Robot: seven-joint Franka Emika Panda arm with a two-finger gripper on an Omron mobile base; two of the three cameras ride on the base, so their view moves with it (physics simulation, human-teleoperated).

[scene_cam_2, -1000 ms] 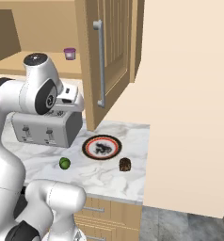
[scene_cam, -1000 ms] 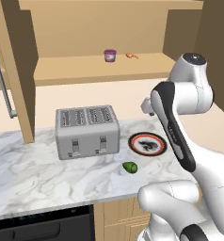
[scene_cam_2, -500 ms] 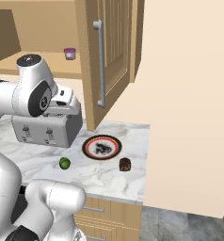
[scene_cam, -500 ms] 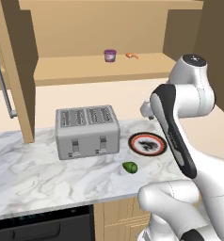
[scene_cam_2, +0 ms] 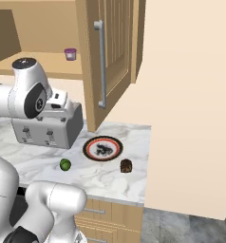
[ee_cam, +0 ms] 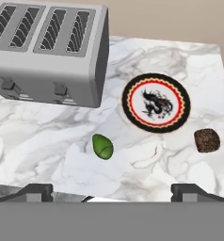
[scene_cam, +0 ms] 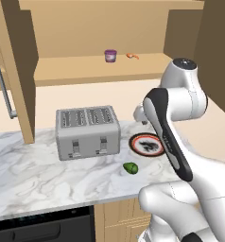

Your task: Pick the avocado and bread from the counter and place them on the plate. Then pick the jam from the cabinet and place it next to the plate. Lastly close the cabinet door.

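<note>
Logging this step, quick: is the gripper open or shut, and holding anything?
Gripper: open and empty, above the counter; avocado and bread lie untouched below it.

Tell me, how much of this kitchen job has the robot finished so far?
Nothing is finished yet. The avocado and the bread lie on the counter beside the plate, which holds nothing. The gripper hangs open above them. The jam is in the cabinet, its door open.
</note>
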